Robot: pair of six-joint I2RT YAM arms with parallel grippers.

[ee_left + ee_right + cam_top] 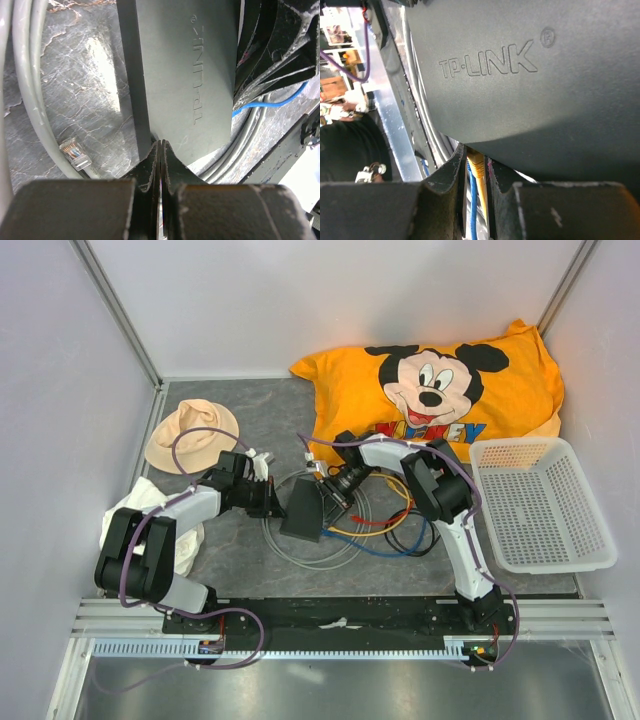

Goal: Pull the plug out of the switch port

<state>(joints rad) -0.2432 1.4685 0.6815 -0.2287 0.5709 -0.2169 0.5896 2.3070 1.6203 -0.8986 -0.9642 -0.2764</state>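
Grey stone-look table (250, 410) | 1 TP-LINK switch (303, 510) at centre, atop grey cable coil (330, 558) | left gripper (160, 145): fully closed, empty, at switch corner | right gripper (474, 159): narrow, pinching 1 yellow plug (478, 170) at switch edge | 1 loose clear plug (75, 154) | 1 white basket (540, 540), 1 Mickey pillow (440, 390), 1 hat (190, 435)

My switch (303, 510), a flat dark grey box marked TP-LINK, lies well to the left of the white basket (540, 502). 1 yellow plug (477, 166) meets its edge, pinched in my right gripper (474, 156).
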